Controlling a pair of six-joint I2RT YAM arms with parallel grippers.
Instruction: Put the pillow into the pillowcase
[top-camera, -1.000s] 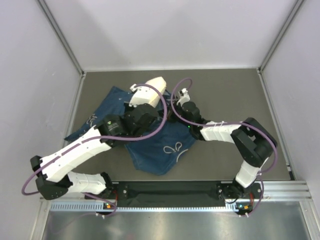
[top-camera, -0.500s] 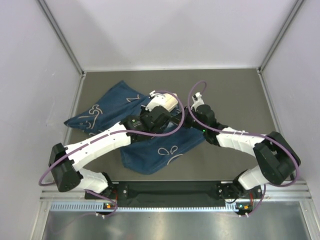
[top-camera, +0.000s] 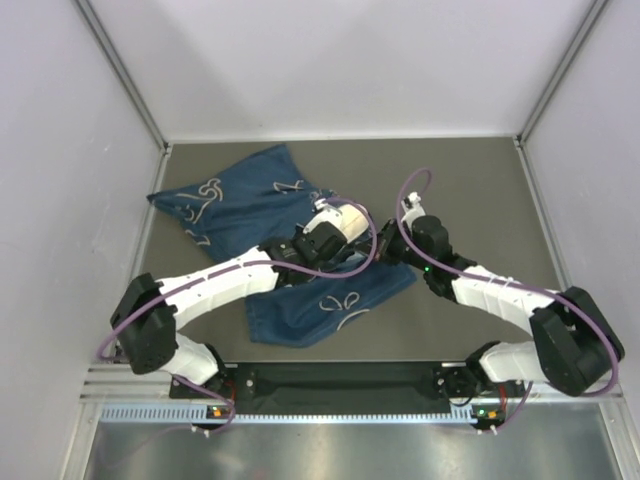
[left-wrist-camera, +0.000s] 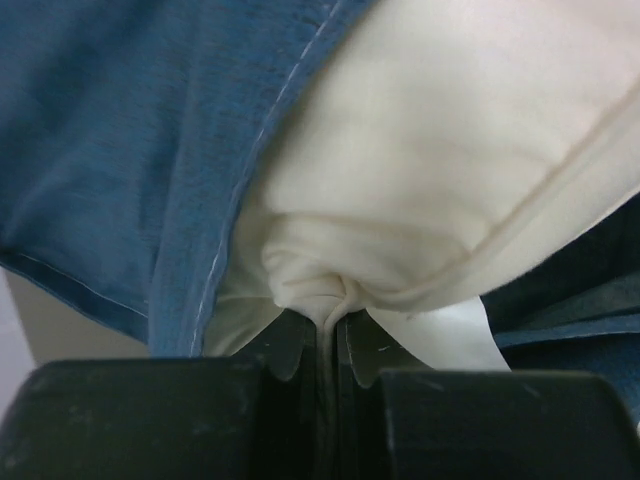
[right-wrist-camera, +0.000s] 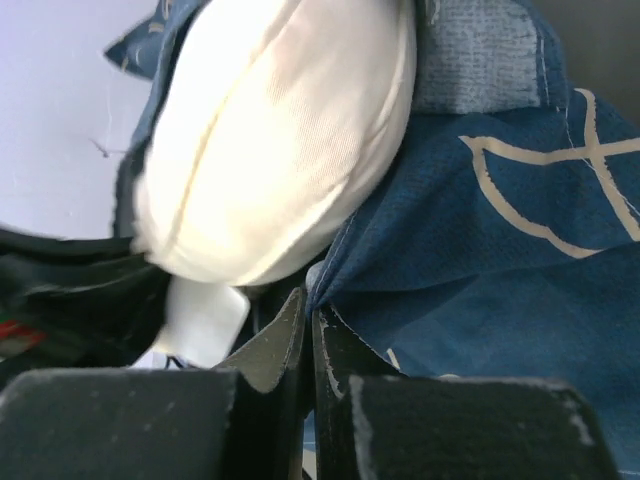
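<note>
Down at the near edge, a black base plate (top-camera: 340, 380) on a ridged metal rail (top-camera: 330, 410) carries both arms, and purple cables (top-camera: 402, 205) loop off them. Beyond it stretches the flat grey-brown table (top-camera: 480, 180). The pillowcase (top-camera: 240, 200) lies rumpled on the table, running from near its centre toward the far left corner, with white line drawings showing on the blue cloth. The pillow (top-camera: 347, 218) sits mid-table at the case's opening. Only its cream end is visible, and how much of it is inside the cloth cannot be told. The left gripper (left-wrist-camera: 327, 335) has its fingers pressed together on a bunched fold of the pillow's cream fabric. The right gripper (right-wrist-camera: 308, 320) is clamped tight on the stitched edge of the pillowcase, just beside the pillow's bulge. Farthest off, plain pale walls (top-camera: 340, 60) close in the table on three sides, with slanting grey metal posts (top-camera: 120, 70) at the back corners.
</note>
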